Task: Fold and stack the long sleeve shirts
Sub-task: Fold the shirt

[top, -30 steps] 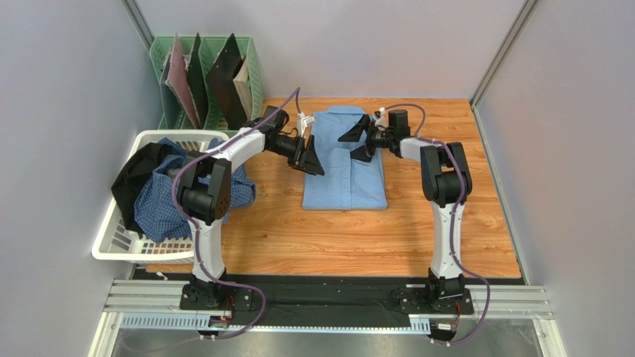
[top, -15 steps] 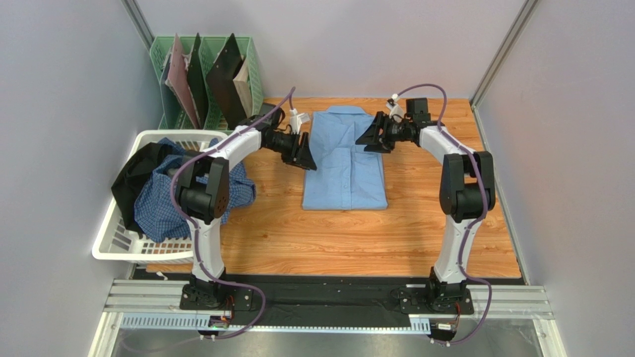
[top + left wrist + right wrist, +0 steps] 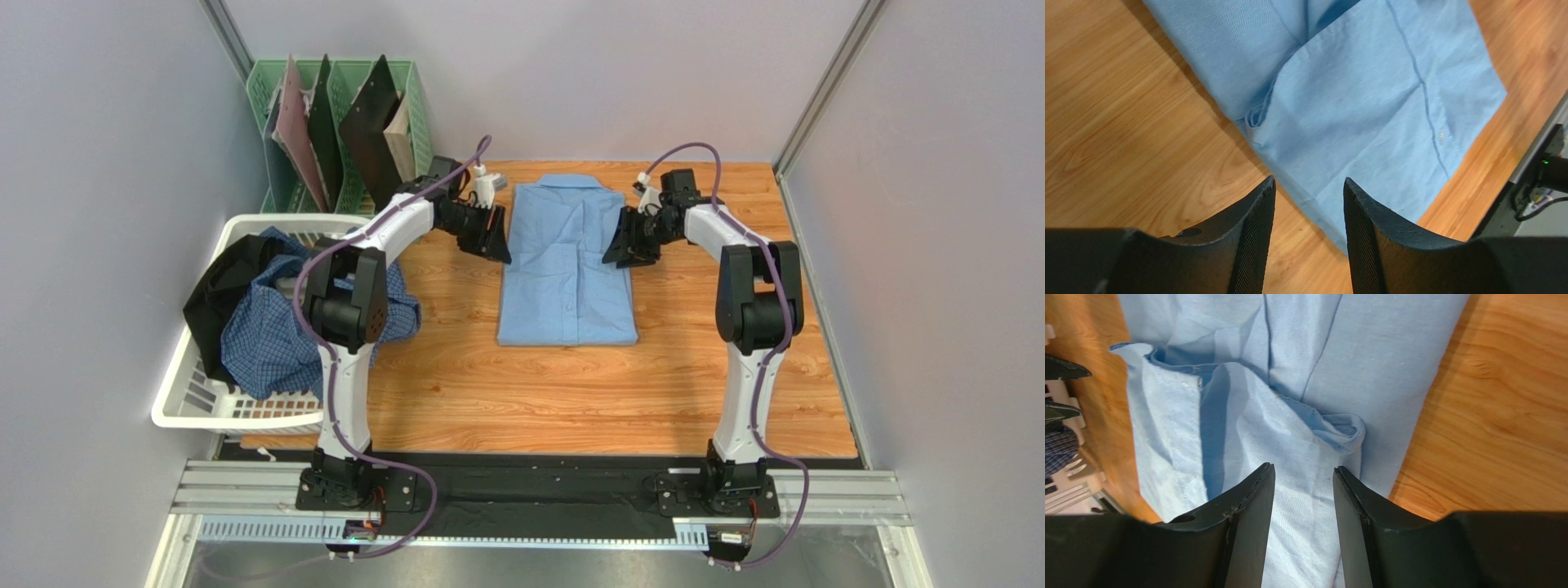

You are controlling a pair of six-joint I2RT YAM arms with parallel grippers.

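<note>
A plain light blue long sleeve shirt [image 3: 567, 263] lies folded into a rectangle on the wooden table, collar at the far end. My left gripper [image 3: 496, 238] hangs just off its left edge, open, with bare wood and the shirt's edge [image 3: 1364, 104] under the gap between its fingers [image 3: 1309, 180]. My right gripper [image 3: 621, 244] is at the shirt's right edge, also open. Its jaws [image 3: 1303, 468] stand over the folded-up lower part of the shirt [image 3: 1389, 367], and no cloth is pinched. A blue-and-white checked shirt [image 3: 276, 337] lies crumpled in the basket at the left.
The white laundry basket [image 3: 184, 417] at the table's left edge also holds a black garment [image 3: 221, 288]. A green rack [image 3: 423, 123] with dark boards stands at the back left. Bare wooden table [image 3: 552, 392] lies in front of the shirt. Grey walls close in both sides.
Both grippers have moved outward from over the light blue shirt to its left and right edges. Their jaws have narrowed. The shirt has stayed flat.
</note>
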